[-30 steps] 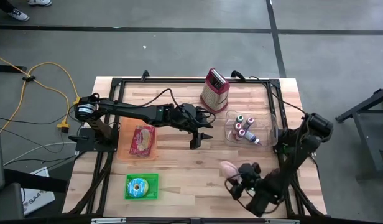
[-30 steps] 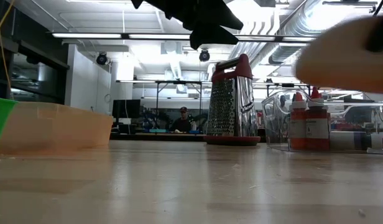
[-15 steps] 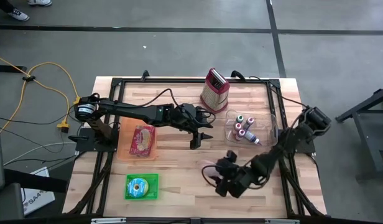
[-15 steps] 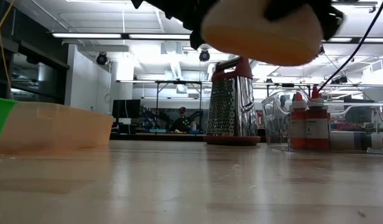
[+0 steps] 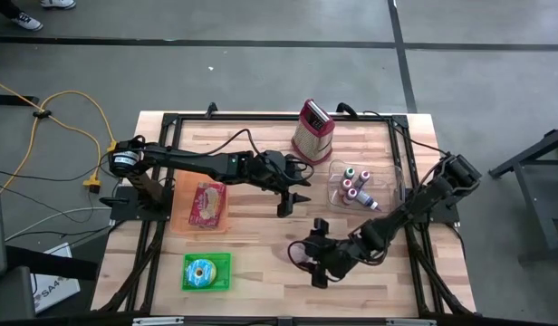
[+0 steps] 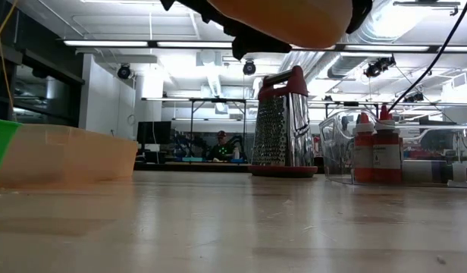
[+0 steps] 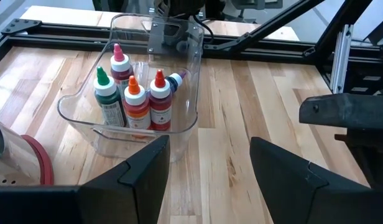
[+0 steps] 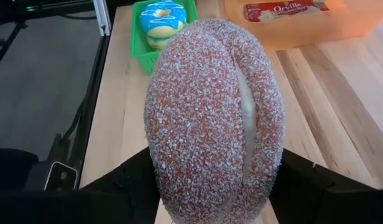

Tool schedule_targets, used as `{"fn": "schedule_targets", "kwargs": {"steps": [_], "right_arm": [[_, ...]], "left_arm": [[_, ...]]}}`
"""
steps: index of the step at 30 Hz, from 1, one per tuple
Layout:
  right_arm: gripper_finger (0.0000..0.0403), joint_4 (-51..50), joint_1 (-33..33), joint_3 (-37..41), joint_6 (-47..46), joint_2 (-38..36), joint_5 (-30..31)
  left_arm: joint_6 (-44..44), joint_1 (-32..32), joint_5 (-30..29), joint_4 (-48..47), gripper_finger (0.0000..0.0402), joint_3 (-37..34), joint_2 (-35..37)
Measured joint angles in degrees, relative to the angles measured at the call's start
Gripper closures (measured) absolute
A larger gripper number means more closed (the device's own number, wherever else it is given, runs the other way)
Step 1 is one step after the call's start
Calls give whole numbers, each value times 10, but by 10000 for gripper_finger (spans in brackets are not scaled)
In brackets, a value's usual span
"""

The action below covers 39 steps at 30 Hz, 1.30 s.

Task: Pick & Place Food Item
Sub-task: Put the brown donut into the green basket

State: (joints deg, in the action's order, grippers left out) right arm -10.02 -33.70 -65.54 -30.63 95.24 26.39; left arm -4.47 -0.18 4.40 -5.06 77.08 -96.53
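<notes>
The food item [image 8: 210, 112] is an oval bun with a crumbly red-and-white crust and a cream seam down its middle. My right gripper [image 5: 310, 257] is shut on it above the table's near middle; in the low view the bun [image 6: 286, 19] hangs high over the boards. My left gripper [image 5: 293, 201] hovers open over the table's centre, with nothing between its fingers [image 7: 142, 174]. Toward the near left corner, a green tray [image 5: 190, 281] rests on the boards and holds a blue-iced doughnut [image 8: 159, 14]. My right gripper pinches the bun's two long sides [image 8: 159, 168] between its two fingers [image 8: 126, 186], near the end closest to the wrist. The fingers come from the table's right side, slanting down, and lie along the bun. The bun is lifted clear of the table and sticks out beyond the fingertips.
An orange tray [image 5: 181, 217] with a popcorn packet [image 5: 206, 203] sits on the left. A red-topped grater [image 5: 312, 129] stands at the far middle. A clear bin [image 5: 388, 190] of colouring bottles [image 7: 138, 99] lies right of centre. A black frame [image 5: 261, 117] edges the table.
My right gripper has swung from the near right toward the table's near middle and risen a little, rolling its wrist as it went. The bun has travelled with it, staying clear of the boards. My left gripper has kept still.
</notes>
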Motion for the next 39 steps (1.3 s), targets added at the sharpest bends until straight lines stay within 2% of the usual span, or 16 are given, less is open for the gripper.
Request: {"fn": "schedule_targets", "kwargs": {"steps": [12,17,19,24,28,31,36,39], "right_arm": [[172,0,0,0,-1,0,0],[172,0,0,0,-1,0,0],[172,0,0,0,0,0,0],[172,-1,0,0,5,0,0],[172,0,0,0,5,0,-8],[172,0,0,0,5,0,-9],[172,8,0,0,5,0,-9],[172,9,0,0,5,0,-9]], "left_arm": [[0,0,0,9,185,0,0],[-3,0,0,48,184,0,0],[-29,0,2,49,185,0,1],[-44,5,42,-31,185,0,40],[-42,6,50,-126,185,0,96],[-45,-14,48,-175,185,0,140],[-59,-92,36,-189,185,-20,185],[-72,-149,-32,-203,185,-36,197]]}}
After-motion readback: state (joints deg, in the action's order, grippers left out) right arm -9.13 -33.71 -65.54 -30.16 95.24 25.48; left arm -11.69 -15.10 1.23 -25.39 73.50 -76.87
